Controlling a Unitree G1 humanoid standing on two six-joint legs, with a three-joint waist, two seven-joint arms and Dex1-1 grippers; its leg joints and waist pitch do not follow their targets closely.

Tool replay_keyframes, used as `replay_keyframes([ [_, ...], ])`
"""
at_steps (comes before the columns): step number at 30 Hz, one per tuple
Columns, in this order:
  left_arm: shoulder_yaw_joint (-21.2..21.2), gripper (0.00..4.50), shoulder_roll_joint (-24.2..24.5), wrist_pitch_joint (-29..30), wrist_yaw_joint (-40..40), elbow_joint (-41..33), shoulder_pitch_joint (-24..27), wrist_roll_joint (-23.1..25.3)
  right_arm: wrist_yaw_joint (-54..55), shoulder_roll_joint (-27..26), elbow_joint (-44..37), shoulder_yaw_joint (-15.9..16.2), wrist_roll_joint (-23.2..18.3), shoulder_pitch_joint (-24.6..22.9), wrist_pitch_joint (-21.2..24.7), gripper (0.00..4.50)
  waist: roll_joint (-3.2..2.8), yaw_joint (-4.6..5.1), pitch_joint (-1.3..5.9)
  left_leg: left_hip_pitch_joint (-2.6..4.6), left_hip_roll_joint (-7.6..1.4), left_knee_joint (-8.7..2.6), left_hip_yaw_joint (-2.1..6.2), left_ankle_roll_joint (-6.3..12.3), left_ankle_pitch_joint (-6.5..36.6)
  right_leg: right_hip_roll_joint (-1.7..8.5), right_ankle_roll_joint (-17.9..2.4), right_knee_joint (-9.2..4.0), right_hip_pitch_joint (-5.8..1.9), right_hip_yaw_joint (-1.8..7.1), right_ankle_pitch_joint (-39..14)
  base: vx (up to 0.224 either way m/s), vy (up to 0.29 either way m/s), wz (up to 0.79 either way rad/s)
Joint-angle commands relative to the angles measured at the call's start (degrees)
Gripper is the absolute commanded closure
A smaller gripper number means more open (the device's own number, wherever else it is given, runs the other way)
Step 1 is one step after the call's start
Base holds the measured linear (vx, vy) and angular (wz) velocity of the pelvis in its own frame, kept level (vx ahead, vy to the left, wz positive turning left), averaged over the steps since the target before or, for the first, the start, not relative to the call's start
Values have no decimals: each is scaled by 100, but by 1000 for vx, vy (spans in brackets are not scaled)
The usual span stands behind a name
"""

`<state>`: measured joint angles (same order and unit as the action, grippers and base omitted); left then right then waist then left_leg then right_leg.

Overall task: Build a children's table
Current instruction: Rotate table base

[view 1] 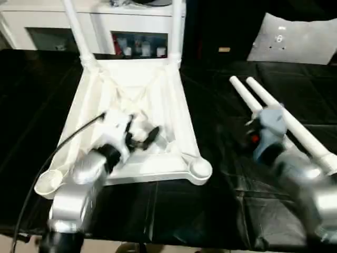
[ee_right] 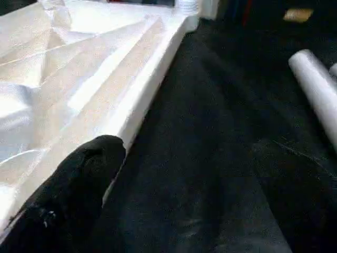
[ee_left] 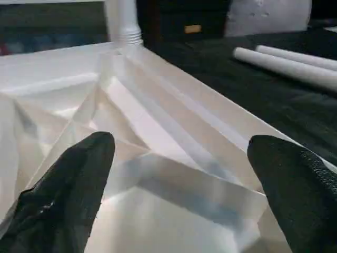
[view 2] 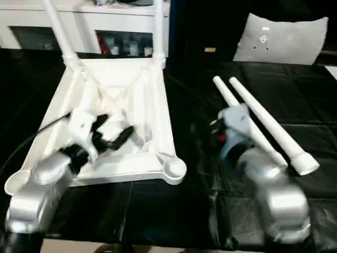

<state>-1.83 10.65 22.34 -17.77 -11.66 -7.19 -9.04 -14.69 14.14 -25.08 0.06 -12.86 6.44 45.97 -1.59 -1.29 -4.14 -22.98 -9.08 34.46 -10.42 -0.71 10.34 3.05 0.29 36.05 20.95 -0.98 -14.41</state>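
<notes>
The children's table [view 1: 176, 113] lies upside down on the black cloth, its ribbed underside facing up. Two white legs [view 1: 76, 31] [view 1: 176, 31] stand screwed into its far corner sockets. The near sockets [view 1: 200, 168] [view 1: 47, 182] hold nothing. Two loose legs [view 1: 297, 129] [view 1: 243, 94] lie side by side on the cloth at the right. My left gripper [view 1: 145, 138] hovers open over the underside near its front rim, and its fingers [ee_left: 79, 184] frame the ribs. My right gripper [view 1: 253, 133] is open above the cloth between the table's right rim and the loose legs, with both fingers [ee_right: 73, 184] showing.
A white shelf unit [view 1: 47, 21] stands behind the work surface. A pale grey panel [view 1: 295, 39] leans at the back right. A black cable [view 1: 58, 153] runs from my left wrist across the table's left rim. The black cloth [view 1: 158, 211] ends at the near edge.
</notes>
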Motion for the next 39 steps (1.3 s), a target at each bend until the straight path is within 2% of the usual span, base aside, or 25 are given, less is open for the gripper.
replay_keyframes([
  [1, 2, 1, -92, 213, 236, -294, 66, 109, 191, -79, -45, 61, 80, 35, -184, 0, -41, 133, 356, 401, -897, -684, 544, -199, 1166, 143, -1096, -229, -47, -23, 106, 0, 0, 0],
  [3, -11, 1, -138, 283, 302, -372, 94, 152, 242, -139, 15, 76, 153, 59, -237, 0, -139, 252, 320, 451, -1405, -1027, 837, 133, 1641, 169, -953, 169, 111, -192, -190, -35, -115, 13],
  [6, -48, 1, -138, 401, 414, -502, 103, 182, 384, -227, 117, -4, 266, 208, -150, 0, 73, 314, 320, 286, -1148, -984, 690, 771, 2033, 333, -1482, 73, 62, -82, -119, -38, -137, 2],
  [7, -55, 1, -118, 408, 443, -526, 92, 206, 430, -227, 127, -35, 271, 250, -100, 0, 258, 316, 335, 146, -302, -353, 223, 893, 2057, 300, -2395, -519, 16, -15, -283, -60, -220, 0],
  [8, -57, 1, -105, 411, 462, -540, 83, 225, 462, -227, 128, -50, 271, 276, -69, 0, 258, 316, 335, 146, -302, -353, 223, 893, 2057, 300, -2395, -519, 16, -15, -283, -59, -241, -2],
  [9, -42, 1, -94, 448, 489, -546, 63, 239, 508, -210, 155, -57, 283, 297, -62, 0, 465, 159, 378, -100, 340, 986, -37, 844, 1462, 603, -2463, -913, -245, 74, -1388, -59, -241, -2],
  [10, -34, 1, -92, 473, 505, -551, 54, 244, 533, -200, 171, -55, 292, 304, -65, 0, 418, 140, 242, -332, 353, 1109, 49, 638, 1099, 607, -1886, -854, -254, 218, -1725, -63, -227, -8],
  [12, -88, 1, -18, 699, 571, -541, -10, 394, 602, -136, 291, -42, 368, 349, -46, 0, 387, 157, 248, -277, 407, 827, 168, 538, 862, 581, -427, -915, -329, 228, -2026, -71, -189, -4],
  [14, -129, 1, 16, 752, 587, -549, -34, 471, 622, -102, 361, -34, 443, 393, -11, 0, 57, 151, 311, -7, -66, 81, 525, 951, 694, 609, 905, -1103, -399, 81, -1948, -75, -124, -2],
  [15, -133, 1, 5, 834, 583, -616, -42, 433, 651, -141, 456, -131, 399, 486, 110, 0, -130, 182, 417, 317, -922, -241, 1056, 1324, 679, 468, 946, -736, -193, -91, -1256, -74, -98, -2],
  [16, -157, 1, 28, 866, 534, -669, -40, 405, 643, -116, 523, -135, 410, 558, 113, 0, -141, 265, 413, 364, -1324, -382, 1245, 1590, 667, 577, 725, -282, -97, -62, -757, -70, -72, -6],
  [17, -221, 1, 84, 951, 413, -788, -44, 336, 617, -46, 692, -133, 445, 737, 100, 0, -116, 301, 354, 364, -1375, -489, 1252, 1794, 656, 745, 300, 179, 21, 120, -218, -67, -70, -1],
  [18, -221, 1, 84, 951, 413, -788, -44, 336, 617, -46, 692, -133, 445, 737, 100, 0, -8, 287, 293, 331, -1215, -444, 1139, 1672, 854, 785, 115, 201, 92, 286, -61, -67, -70, -1],
  [19, -248, 1, 107, 1009, 337, -849, -34, 273, 605, -19, 776, -133, 458, 822, 94, 0, 276, 67, 232, 116, 24, 301, 495, 583, 1247, 1006, 424, -767, -71, 625, -2008, -72, -68, 12],
  [21, -368, 1, 232, 1141, 62, -1037, 8, 110, 558, 84, 1057, -96, 474, 1075, 199, 0, 245, 64, 148, -79, 360, 697, 454, 408, 484, 779, 1241, -979, -104, 537, -4853, -80, -79, 3],
  [22, -417, 1, 286, 1222, -40, -1110, 22, 66, 527, 137, 1176, -62, 495, 1172, 238, 0, 249, 33, 141, -85, 372, 579, 427, 381, 481, 636, 1339, -1012, -102, 453, -4874, -76, -60, -8],
  [24, -516, 1, 393, 1455, -200, -1177, -9, 14, 471, 269, 1543, 41, 642, 1422, 237, 0, 186, 73, 242, 279, 60, 59, 481, 533, 788, 234, 939, -1004, -64, 41, -3427, -74, -16, 1],
  [26, -474, 1, 346, 1503, -115, -1119, -95, 41, 426, 303, 1731, 100, 683, 1584, 224, 0, -27, 224, 237, 532, -574, -248, 719, 567, 1601, 277, 208, -897, -37, -198, -2456, -64, 34, 12],
  [27, -449, 1, 321, 1512, -75, -1094, -127, 50, 411, 305, 1768, 113, 682, 1627, 225, 0, -91, 244, 216, 490, -798, -413, 828, 525, 2031, 326, -32, -719, -120, -223, -2000, -55, 55, 9],
  [28, -360, 1, 231, 1472, -39, -1030, -168, 3, 335, 265, 1827, 116, 590, 1684, 185, 0, -201, 259, 173, 384, -1121, -755, 919, 328, 2967, 384, -306, -57, -201, -224, -910, -49, 62, -1],
  [30, -375, 1, 234, 1489, -70, -1012, -159, -54, 342, 252, 2014, 115, 580, 1770, 136, 0, 142, 281, 151, 436, -405, -493, 546, -162, 3496, 554, -473, -456, -21, 47, -1605, 0, 0, 0],
  [32, -417, 1, 257, 1539, -107, -1048, -132, -89, 331, 244, 2244, 59, 560, 1870, 78, 0, 288, 155, 105, 519, 103, 453, 339, 113, 1319, 1032, 173, -1218, 175, 208, -5298, 0, 0, 0],
  [34, -427, 1, 292, 1593, -235, -1192, -73, -219, 288, 243, 2491, -30, 509, 2008, 59, 0, 269, 98, 186, 194, 26, 134, 412, 216, 804, 827, 318, -1014, -104, 110, -4771, 0, 0, 0],
  [37, -465, 1, 385, 1583, -259, -1247, -78, -152, 178, 298, 2677, 9, 572, 2142, -15, 0, 18, 289, 302, 316, -602, -339, 704, 83, 1534, 468, -496, -661, -126, -163, -1694, 1, 22, -2],
  [39, -458, 1, 376, 1504, -154, -1158, -111, -17, 183, 267, 2572, 37, 604, 2143, -137, 0, 44, 302, 315, 264, -630, -358, 650, 149, 1429, 614, -953, -580, -165, -110, -694, 7, 68, -4],
])
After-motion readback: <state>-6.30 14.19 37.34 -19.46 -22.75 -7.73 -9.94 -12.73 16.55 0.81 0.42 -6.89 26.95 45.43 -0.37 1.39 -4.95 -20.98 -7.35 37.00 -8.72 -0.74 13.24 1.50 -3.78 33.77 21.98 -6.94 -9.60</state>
